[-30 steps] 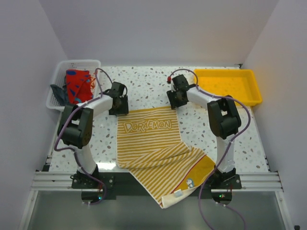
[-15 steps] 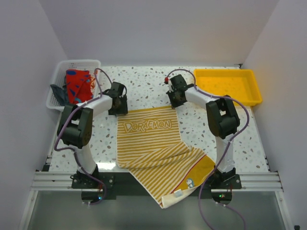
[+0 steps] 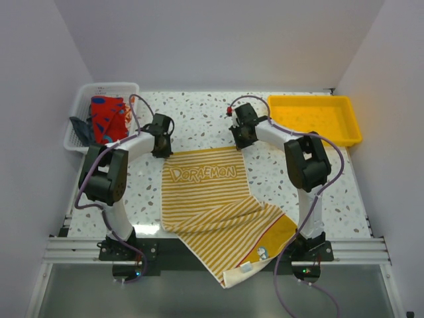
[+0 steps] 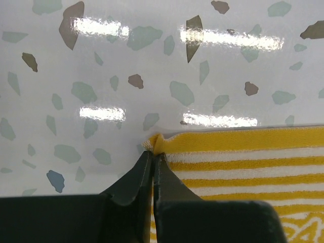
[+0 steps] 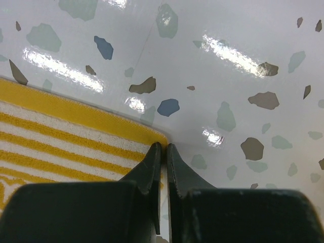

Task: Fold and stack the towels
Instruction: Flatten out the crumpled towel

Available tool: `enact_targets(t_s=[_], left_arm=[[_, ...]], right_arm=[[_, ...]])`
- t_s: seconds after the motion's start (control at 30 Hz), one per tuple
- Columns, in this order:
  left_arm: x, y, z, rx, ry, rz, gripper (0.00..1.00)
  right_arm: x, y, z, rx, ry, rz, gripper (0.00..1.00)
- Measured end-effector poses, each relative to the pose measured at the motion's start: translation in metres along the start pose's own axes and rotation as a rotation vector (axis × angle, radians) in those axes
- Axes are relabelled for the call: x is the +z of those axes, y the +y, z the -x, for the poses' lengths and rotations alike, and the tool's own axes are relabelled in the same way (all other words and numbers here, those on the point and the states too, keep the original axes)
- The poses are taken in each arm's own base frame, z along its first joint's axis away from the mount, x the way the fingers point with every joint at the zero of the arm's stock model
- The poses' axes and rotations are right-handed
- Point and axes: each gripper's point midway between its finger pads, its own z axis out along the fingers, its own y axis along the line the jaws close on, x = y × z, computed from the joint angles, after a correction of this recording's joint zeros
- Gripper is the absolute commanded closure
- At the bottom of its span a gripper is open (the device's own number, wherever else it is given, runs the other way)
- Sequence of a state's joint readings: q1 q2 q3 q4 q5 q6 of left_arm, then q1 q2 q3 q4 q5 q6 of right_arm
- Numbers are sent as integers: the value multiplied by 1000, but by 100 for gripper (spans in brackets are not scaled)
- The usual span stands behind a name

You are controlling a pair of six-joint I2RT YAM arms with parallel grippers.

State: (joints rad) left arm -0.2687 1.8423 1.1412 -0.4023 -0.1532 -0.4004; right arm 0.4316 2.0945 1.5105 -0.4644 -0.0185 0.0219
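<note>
A yellow-and-white striped towel with a cartoon name printed on it lies spread on the speckled table, its near end hanging over the front edge. My left gripper is shut on the towel's far left corner, which puckers up between the black fingers. My right gripper is shut on the far right corner of the same towel. More towels, red and blue, sit bunched in the white basket, with a dark one draped over its side.
A yellow plastic tray stands at the back right of the table. The white basket is at the back left. Bare speckled tabletop lies beyond both grippers, with white walls around it.
Both grippers have closed on the towel's far corners, the right one first and the left one after it. The left corner is now pinched up.
</note>
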Motion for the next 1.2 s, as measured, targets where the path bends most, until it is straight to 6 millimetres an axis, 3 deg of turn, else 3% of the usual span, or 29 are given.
enact_targets(t_s=[0.37,0.47,0.57,0.67,0.77,0.9,1.03,1.2], left_arm=[[-4,-2,5,30,3,-11,100],[-10,-4,17,51,-13,-16,100],[-26,-12,54,68,-90,-30,100],[-50,-21,106,73,-218,-39,100],[-86,-26,165,74,-381,-31,100],[-146,-32,235,59,-588,-33,100],[-189,-38,275,51,-729,-59,100],[-195,-42,295,61,-773,-49,100]], right_arm=[[-3,1,2,11,2,-1,100],[-10,-2,11,15,-8,-18,100],[-26,-9,43,16,-74,-62,100],[-54,-18,91,19,-193,-115,100],[-102,-31,153,38,-367,-167,100],[-167,-53,210,75,-566,-208,100],[-214,-67,243,68,-702,-236,100],[-223,-70,250,15,-733,-271,100]])
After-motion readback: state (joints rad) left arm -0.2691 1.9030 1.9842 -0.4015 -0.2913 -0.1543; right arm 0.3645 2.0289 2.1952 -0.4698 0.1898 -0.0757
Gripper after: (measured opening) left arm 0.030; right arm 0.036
